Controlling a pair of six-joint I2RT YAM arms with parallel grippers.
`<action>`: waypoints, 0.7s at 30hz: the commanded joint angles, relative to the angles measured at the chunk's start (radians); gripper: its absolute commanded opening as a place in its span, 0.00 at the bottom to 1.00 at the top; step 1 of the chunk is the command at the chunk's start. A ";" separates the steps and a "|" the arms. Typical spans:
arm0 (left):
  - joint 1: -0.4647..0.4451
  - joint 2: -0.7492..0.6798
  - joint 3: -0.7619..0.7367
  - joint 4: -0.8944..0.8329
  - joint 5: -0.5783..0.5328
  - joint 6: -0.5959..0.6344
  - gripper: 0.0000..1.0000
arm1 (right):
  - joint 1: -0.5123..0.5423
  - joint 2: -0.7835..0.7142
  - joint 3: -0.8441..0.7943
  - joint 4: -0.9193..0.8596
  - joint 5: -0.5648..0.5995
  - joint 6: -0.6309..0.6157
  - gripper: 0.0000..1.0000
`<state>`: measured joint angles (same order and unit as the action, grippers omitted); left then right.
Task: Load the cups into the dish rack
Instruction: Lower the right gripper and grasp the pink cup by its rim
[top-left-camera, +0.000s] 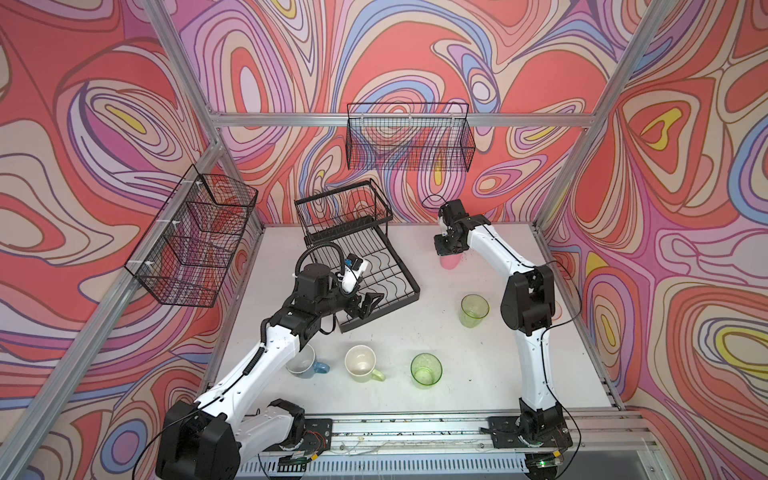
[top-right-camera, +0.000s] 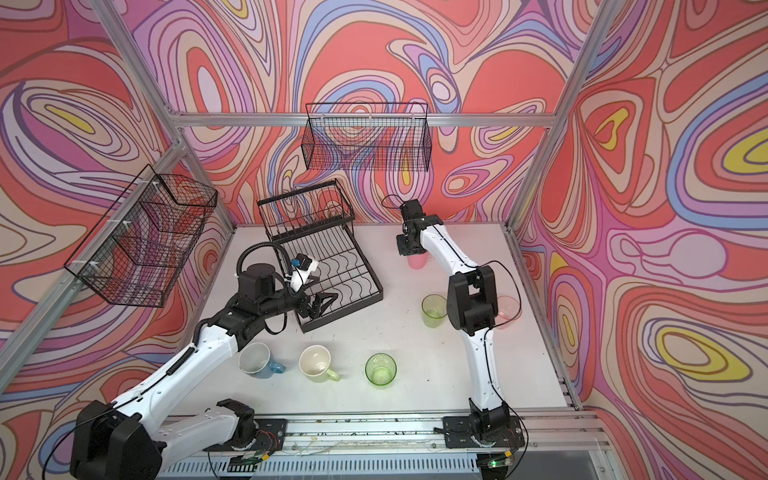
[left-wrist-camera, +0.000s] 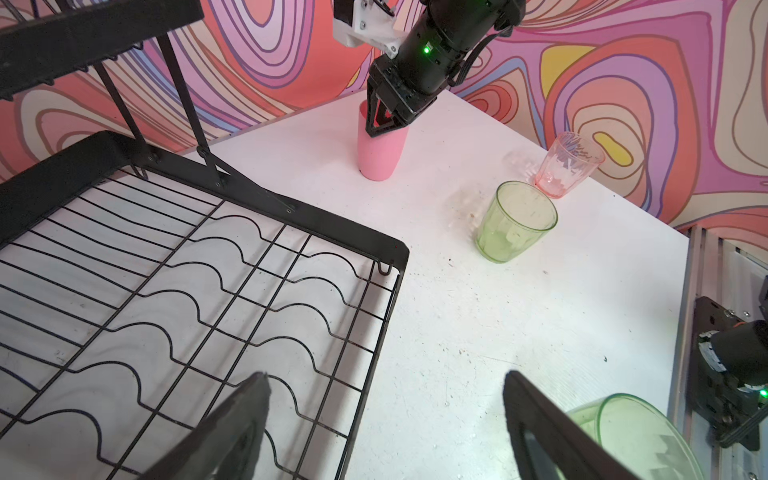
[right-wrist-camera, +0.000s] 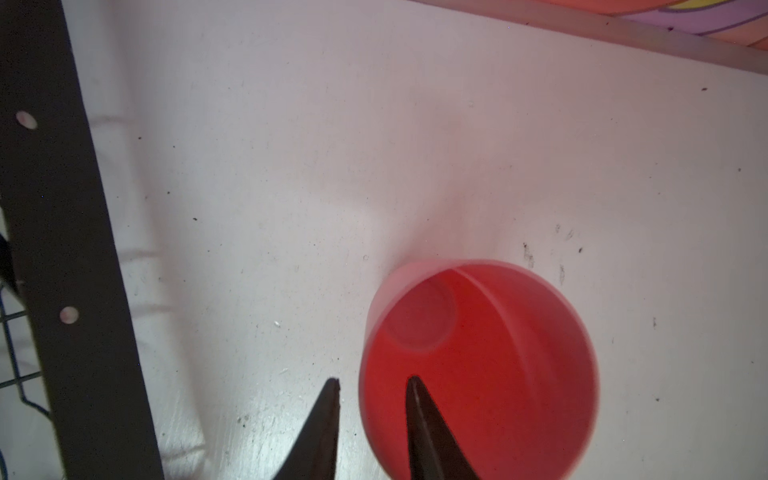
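Reaching steeply down at upper centre, right gripper (top-left-camera: 447, 254) straddles opaque pink tumbler (top-left-camera: 452, 262) wall, pinch unclear; left gripper (left-wrist-camera: 385, 376) gapes over dish rack (left-wrist-camera: 332, 226).

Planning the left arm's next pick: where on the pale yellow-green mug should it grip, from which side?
Probably the rim wall of the pale yellow-green mug, on the side away from its handle, coming straight down: it stands upright, mouth up, so one finger of the left pincer fits inside.
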<state>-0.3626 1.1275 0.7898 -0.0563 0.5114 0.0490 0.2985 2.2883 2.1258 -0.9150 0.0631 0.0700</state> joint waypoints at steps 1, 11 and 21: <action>-0.010 0.003 0.025 -0.019 -0.014 0.028 0.90 | 0.001 0.038 0.029 -0.022 0.001 -0.009 0.23; -0.022 0.007 0.027 -0.019 -0.035 0.023 0.90 | 0.001 0.041 0.026 -0.017 0.004 -0.006 0.03; -0.047 0.026 0.036 -0.025 -0.050 0.019 0.90 | 0.000 -0.073 -0.069 0.039 0.010 0.014 0.00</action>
<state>-0.3996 1.1419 0.7925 -0.0639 0.4667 0.0525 0.2985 2.2890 2.0892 -0.9016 0.0666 0.0681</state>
